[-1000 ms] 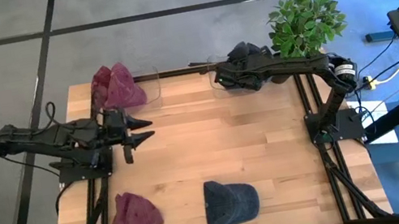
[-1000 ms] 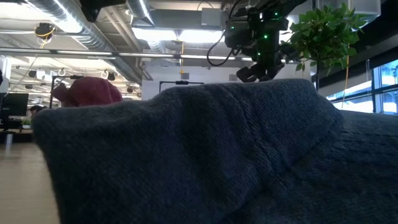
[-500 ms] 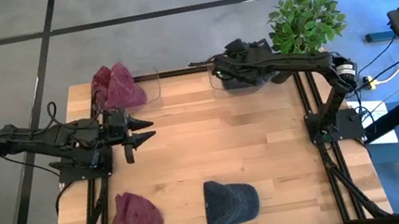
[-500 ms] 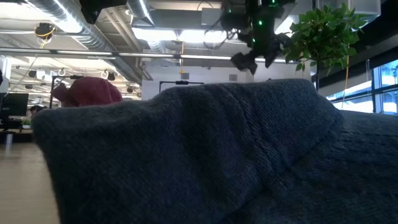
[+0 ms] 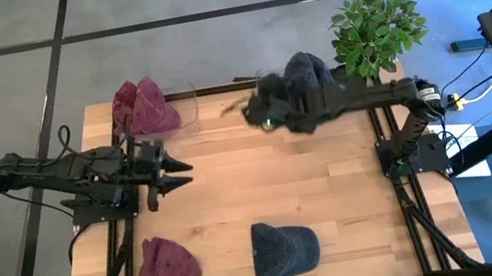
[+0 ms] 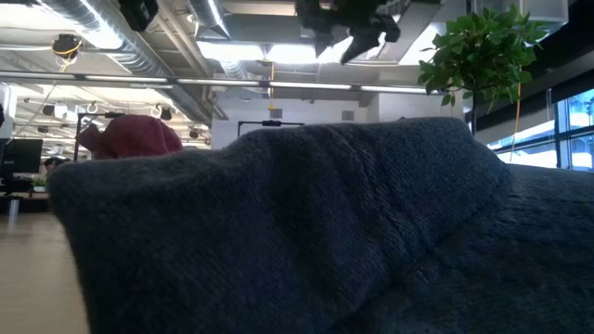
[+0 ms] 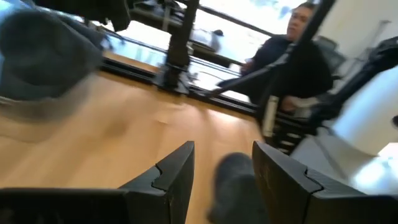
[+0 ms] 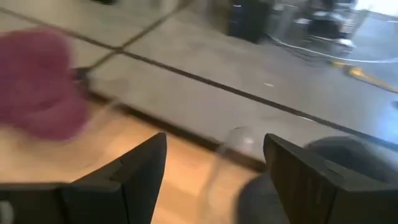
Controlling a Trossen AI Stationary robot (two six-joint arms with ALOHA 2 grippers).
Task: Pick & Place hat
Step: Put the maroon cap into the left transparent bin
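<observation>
A dark grey hat (image 5: 306, 74) sits at the table's far edge, beside the plant; it also shows in the right wrist view (image 8: 348, 165). My right gripper (image 5: 258, 115) hangs open just left of it, high above the table (image 6: 357, 35), with nothing between its fingers (image 8: 214, 149). A dark blue hat (image 5: 284, 250) lies on the table near the front edge and fills the low view (image 6: 278, 232). One maroon hat (image 5: 147, 106) sits at the far left, another (image 5: 163, 272) lies at the near left. My left gripper (image 5: 170, 168) waits open at the table's left (image 7: 221, 165).
A potted plant (image 5: 377, 26) stands at the far right corner. A clear container wall (image 8: 233, 140) shows by the dark grey hat. A person (image 7: 292, 56) sits beyond the table. Bare wood (image 5: 265, 185) lies between the arms.
My right gripper has opened and let go of the dark grey hat at the far edge. It has then risen and moved toward the table's left, away from the hat, which stays where it was set down.
</observation>
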